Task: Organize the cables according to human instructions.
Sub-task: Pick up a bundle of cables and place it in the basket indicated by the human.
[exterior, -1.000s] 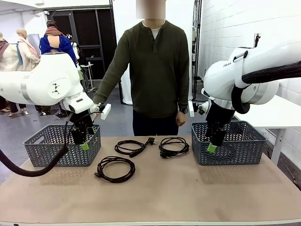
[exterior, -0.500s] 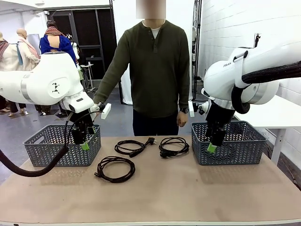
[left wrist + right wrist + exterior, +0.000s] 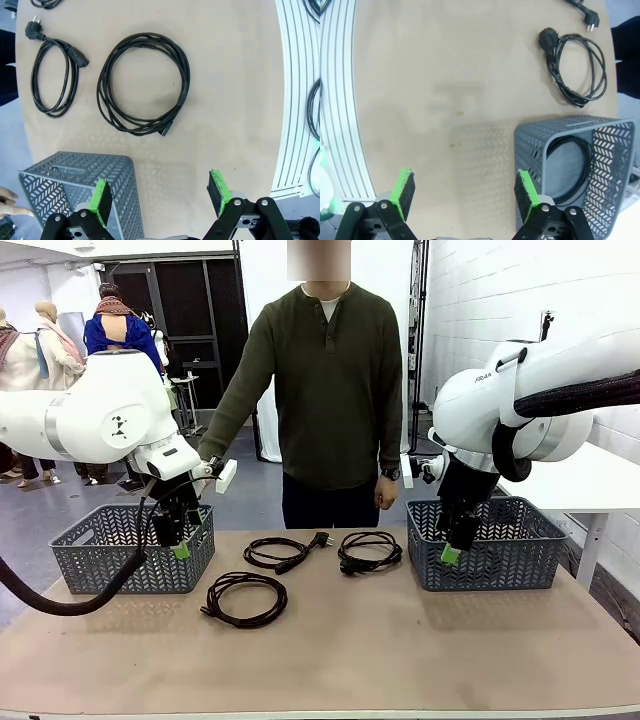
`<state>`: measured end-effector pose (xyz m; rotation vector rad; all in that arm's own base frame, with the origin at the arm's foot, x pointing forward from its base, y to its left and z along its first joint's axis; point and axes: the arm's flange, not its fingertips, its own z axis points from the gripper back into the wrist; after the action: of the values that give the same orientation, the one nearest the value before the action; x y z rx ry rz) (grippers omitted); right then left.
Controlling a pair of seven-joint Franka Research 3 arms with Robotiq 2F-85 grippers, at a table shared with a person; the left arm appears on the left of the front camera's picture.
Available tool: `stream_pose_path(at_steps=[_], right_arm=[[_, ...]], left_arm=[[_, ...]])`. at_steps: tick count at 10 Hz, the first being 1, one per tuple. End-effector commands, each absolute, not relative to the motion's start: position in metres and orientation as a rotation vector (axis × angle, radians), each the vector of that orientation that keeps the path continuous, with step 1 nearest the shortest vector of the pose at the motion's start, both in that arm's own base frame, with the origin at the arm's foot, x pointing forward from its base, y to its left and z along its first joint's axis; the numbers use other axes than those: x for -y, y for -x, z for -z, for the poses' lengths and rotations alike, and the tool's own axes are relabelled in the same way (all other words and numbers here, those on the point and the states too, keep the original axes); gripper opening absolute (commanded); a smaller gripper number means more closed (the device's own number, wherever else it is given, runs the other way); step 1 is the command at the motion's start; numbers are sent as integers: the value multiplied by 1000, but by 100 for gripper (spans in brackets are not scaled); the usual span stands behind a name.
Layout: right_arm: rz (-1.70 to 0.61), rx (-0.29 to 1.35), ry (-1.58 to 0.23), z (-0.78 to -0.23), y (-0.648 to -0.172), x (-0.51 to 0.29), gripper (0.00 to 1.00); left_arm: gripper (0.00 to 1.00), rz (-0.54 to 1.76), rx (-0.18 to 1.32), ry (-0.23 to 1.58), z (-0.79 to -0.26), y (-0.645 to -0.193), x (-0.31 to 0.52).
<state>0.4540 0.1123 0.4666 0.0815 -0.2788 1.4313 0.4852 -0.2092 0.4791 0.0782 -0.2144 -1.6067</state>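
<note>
While the nearest coiled black power cord lies flat on the tan wooden table, toward the robot's left, nothing is being carried. A second black cord bundle sits mid-table just behind it with its plug trailing out. A third black coil rests near the grey plastic mesh basket on the right, and a fourth cord is curled inside that basket. By my read that's one sorted and three to go. The matching grey mesh basket on the left shows no cable that I can make out. Over its near corner hangs the left gripper, green pads spread wide with nothing between them, one pad above the basket wall and the other above bare table. The right gripper hovers by its own basket's near corner, jaws just as wide and just as empty. Across the table stands the person in the dark olive sweater, one arm reaching down toward the left basket side, the hand partly hidden behind the robot's wrist, so whether it's pointing I can't tell. This looks like a wait for the call. Once a cord and basket are named, the nearer arm should drop with its pads astride the loops, pinch several strands together and lift clear of the rim.
</note>
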Motion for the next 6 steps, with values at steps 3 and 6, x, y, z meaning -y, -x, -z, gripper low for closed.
stream_pose_path(at_steps=[3,6], right_arm=[[-1422,276,-77,-467,-457,-114,100],[-1422,276,-77,-467,-457,-114,100]], left_arm=[[100,1644,246,-129,-449,-458,245],[100,1673,176,-85,-421,-444,266]])
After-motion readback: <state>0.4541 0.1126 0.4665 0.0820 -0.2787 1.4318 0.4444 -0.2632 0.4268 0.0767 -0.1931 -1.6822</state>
